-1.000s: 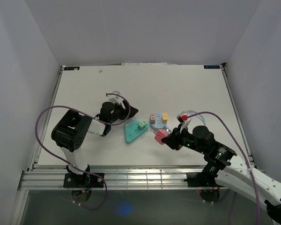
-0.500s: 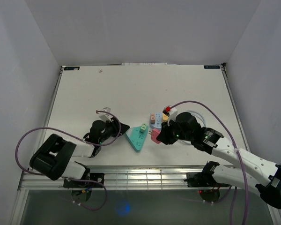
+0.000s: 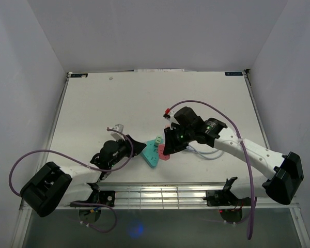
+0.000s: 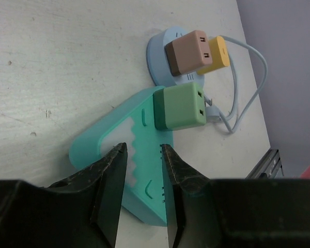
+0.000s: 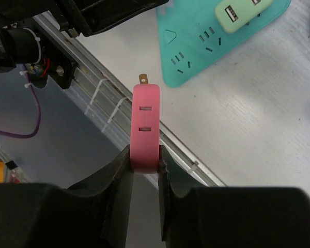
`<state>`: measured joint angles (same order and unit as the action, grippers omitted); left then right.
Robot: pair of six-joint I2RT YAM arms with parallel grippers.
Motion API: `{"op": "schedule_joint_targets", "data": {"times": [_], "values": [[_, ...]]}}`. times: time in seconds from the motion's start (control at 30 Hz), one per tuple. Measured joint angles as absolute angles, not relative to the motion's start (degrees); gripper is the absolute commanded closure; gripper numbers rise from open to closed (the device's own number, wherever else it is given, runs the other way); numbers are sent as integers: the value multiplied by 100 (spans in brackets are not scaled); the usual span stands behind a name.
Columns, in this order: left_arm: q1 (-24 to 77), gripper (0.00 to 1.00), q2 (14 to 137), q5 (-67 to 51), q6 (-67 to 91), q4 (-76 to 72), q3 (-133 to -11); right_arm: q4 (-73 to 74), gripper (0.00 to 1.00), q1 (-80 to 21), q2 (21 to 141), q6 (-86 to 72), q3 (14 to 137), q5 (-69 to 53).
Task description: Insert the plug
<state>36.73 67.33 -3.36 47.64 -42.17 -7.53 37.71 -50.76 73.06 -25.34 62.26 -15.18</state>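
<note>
A teal triangular power strip (image 3: 152,153) lies near the table's front edge with a green plug (image 3: 158,139) in it. My left gripper (image 3: 139,148) is part open at the strip's left corner. In the left wrist view the strip (image 4: 139,129) runs between the fingers (image 4: 111,170), and the green plug (image 4: 180,107) sits beyond them. My right gripper (image 3: 168,147) is shut on a pink plug (image 3: 163,152), held just right of the strip. In the right wrist view the pink plug (image 5: 145,124) points a metal prong toward the strip (image 5: 196,57), above the table's edge.
A round pale-blue socket base (image 4: 160,44) holds a brown plug (image 4: 187,50) and a yellow plug (image 4: 219,51), with its pale cable (image 4: 248,98) looping to the right. The aluminium rail (image 5: 108,103) runs along the front edge. My left arm (image 5: 108,13) is close to the pink plug.
My right arm swung left with the pink plug, from right of the round base to beside the strip. My left arm drew back toward the front edge, and the strip turned and shifted with it.
</note>
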Motion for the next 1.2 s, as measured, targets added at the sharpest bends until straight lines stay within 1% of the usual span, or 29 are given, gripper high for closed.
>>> {"op": "schedule_joint_targets", "data": {"times": [0.13,0.23,0.27,0.4,0.5,0.7,0.93,1.03,1.07,1.2], "values": [[3745,53,6471,-106,4849,-4228,-519,4178,92,-5076,7550,-2788,6604,-1590],[3747,48,6010,137,4851,-4012,-384,4250,92,-5076,7690,-3035,6657,-1669],[3747,44,5894,213,4829,-3927,-388,4217,92,-5076,7699,-3183,6615,-1708],[3747,36,5749,429,4753,-3426,-635,4167,92,-5151,7697,-3909,6383,-1686],[3747,33,5690,596,4652,-3155,-812,4158,92,-5225,7693,-4394,6285,-1612],[3747,33,6020,797,4477,-2849,-1190,4101,92,-5347,7725,-5030,6156,-1422],[3728,36,6893,720,4362,-2987,-1334,4547,92,-5404,8600,-5122,6779,-1317],[3723,40,7111,642,4351,-3096,-1334,4563,92,-5404,8707,-5122,6785,-1323],[3723,43,7140,609,4348,-3153,-1334,4582,92,-5404,8742,-5120,6807,-1323],[3726,47,7124,469,4355,-3468,-1205,4648,92,-5404,8956,-5092,6989,-1337]]}}
